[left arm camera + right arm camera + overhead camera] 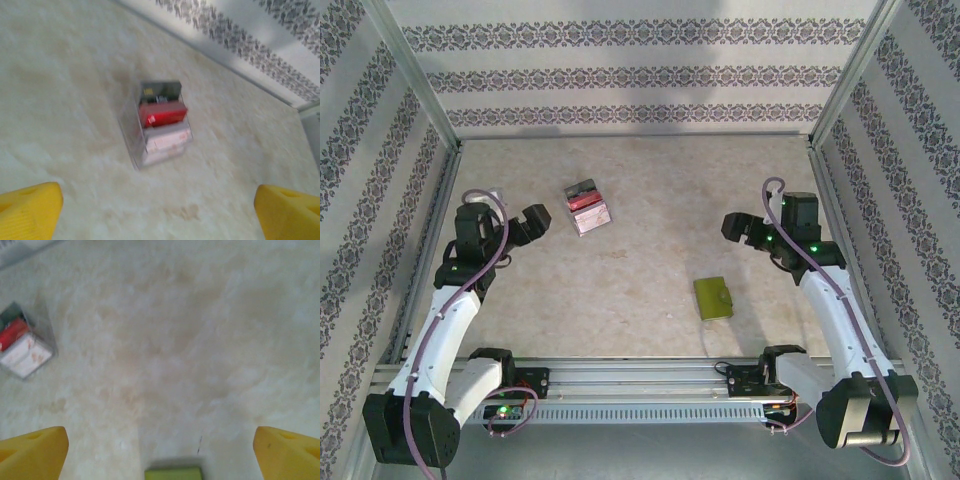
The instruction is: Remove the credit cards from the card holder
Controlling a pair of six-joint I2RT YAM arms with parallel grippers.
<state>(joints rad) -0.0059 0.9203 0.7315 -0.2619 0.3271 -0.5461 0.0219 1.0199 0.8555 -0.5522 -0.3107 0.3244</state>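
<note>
**Gripper state.** My left gripper (532,222) and my right gripper (735,225) are both spread wide and hold nothing. Both hang clear of the tabletop (650,260).

**Location of parts.** Small boxes lie ahead of my left gripper, centred between its fingers and well apart from them. They form a stepped stack, with the dark box farthest, the red one in the middle and the pale pinkish one nearest. A clear translucent surround (129,125) encloses them; I cannot tell whether it is a sleeve or a tray. The card holder (713,297) lies flat and apparently folded shut, close beneath my right gripper on the near side and between its fingers. It is well apart from the boxes, and the credit cards are out of sight inside it.

**Handling.** The cards are judged light, stiff and slick, and a flat-lying card offers little to pinch. Take hold at an edge once it is exposed, across the thin faces. The holder is judged light and pliable and likely to slide, so pin one flap with one gripper while the other opens it or draws a card.
</note>
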